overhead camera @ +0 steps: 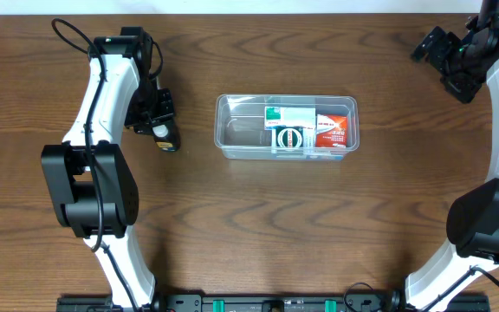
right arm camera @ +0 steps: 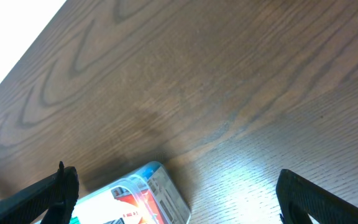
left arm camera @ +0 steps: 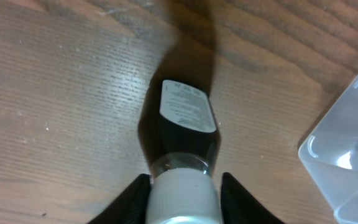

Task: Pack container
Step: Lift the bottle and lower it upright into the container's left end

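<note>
The clear container (overhead camera: 232,130) stands mid-table and holds a green-and-white box (overhead camera: 288,117) and a red-and-white box (overhead camera: 332,130). Its corner also shows in the left wrist view (left arm camera: 347,162) and the right wrist view (right arm camera: 166,186). My left gripper (overhead camera: 157,124) is left of the container, shut on the white cap of a dark bottle (overhead camera: 170,139). In the left wrist view the fingers (left arm camera: 184,178) flank the cap, and the bottle (left arm camera: 185,134) with its white label points away, low over the wood. My right gripper (overhead camera: 436,52) is open and empty at the far right back; its fingers (right arm camera: 174,174) are spread wide.
The wooden table (overhead camera: 258,225) runs round the container. The arm bases stand at the front left (overhead camera: 89,186) and front right (overhead camera: 488,221). The table's far edge shows in the right wrist view (right arm camera: 17,68).
</note>
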`<move>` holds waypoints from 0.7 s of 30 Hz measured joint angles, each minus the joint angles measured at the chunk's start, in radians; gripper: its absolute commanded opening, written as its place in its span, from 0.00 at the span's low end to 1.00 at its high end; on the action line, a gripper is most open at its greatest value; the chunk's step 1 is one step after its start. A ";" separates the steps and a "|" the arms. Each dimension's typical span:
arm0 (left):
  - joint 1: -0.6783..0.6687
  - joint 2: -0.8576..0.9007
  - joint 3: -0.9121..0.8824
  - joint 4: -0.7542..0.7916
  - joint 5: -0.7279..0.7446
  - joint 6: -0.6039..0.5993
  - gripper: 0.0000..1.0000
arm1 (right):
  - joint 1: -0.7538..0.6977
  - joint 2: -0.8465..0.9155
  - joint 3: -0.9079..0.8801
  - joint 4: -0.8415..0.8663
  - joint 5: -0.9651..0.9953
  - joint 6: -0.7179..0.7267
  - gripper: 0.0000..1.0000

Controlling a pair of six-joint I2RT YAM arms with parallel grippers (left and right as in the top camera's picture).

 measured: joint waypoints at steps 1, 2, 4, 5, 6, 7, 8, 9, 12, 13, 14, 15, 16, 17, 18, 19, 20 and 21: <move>0.000 0.000 0.000 -0.006 0.000 0.001 0.33 | 0.000 0.000 0.000 0.000 0.000 0.000 0.99; 0.000 0.000 0.000 -0.011 0.000 0.002 0.32 | 0.000 0.000 0.000 0.000 0.000 0.000 0.99; 0.000 0.000 0.000 -0.027 0.000 0.002 0.30 | 0.000 0.000 0.000 0.000 0.000 0.000 0.99; 0.000 0.000 0.000 -0.031 0.000 0.002 0.29 | 0.000 0.000 0.000 0.000 0.000 0.000 0.99; 0.000 0.000 0.000 -0.038 0.000 0.003 0.29 | 0.000 0.000 0.000 0.000 0.000 0.000 0.99; 0.000 0.000 0.000 -0.045 0.000 0.002 0.28 | 0.000 0.000 0.000 0.000 0.000 0.000 0.99; 0.000 0.000 0.000 -0.051 0.000 0.003 0.27 | 0.000 0.000 0.000 0.000 0.000 0.000 0.99; 0.000 0.000 0.001 -0.061 0.000 0.003 0.27 | 0.000 0.000 0.000 0.000 0.000 0.000 0.99; -0.001 -0.002 0.026 -0.111 0.000 0.002 0.26 | 0.000 0.000 0.000 0.000 0.000 0.000 0.99; -0.003 -0.006 0.049 -0.134 0.000 0.002 0.25 | 0.000 0.000 0.000 0.000 0.000 0.000 0.99; -0.005 -0.017 0.081 -0.152 0.000 0.002 0.24 | 0.000 0.000 0.000 0.000 0.000 0.000 0.99; -0.011 -0.035 0.114 -0.160 0.000 0.002 0.24 | 0.000 0.000 0.000 0.000 0.000 0.000 0.99; -0.018 -0.055 0.144 -0.163 0.000 0.002 0.24 | 0.000 0.000 0.000 0.000 0.000 0.000 0.99; -0.029 -0.080 0.175 -0.158 0.000 0.003 0.24 | 0.000 0.000 0.000 0.000 0.000 0.000 0.99; -0.047 -0.114 0.206 -0.151 -0.001 0.003 0.24 | 0.000 0.000 0.000 0.000 0.000 0.000 0.99; -0.070 -0.150 0.230 -0.136 -0.001 0.005 0.24 | 0.000 0.000 0.000 0.000 0.000 0.000 0.99; -0.098 -0.187 0.249 -0.121 0.000 0.007 0.24 | 0.000 0.000 0.000 0.000 0.000 0.000 0.99; -0.122 -0.214 0.261 -0.109 0.000 0.007 0.24 | 0.000 0.000 0.000 0.000 0.000 0.000 0.99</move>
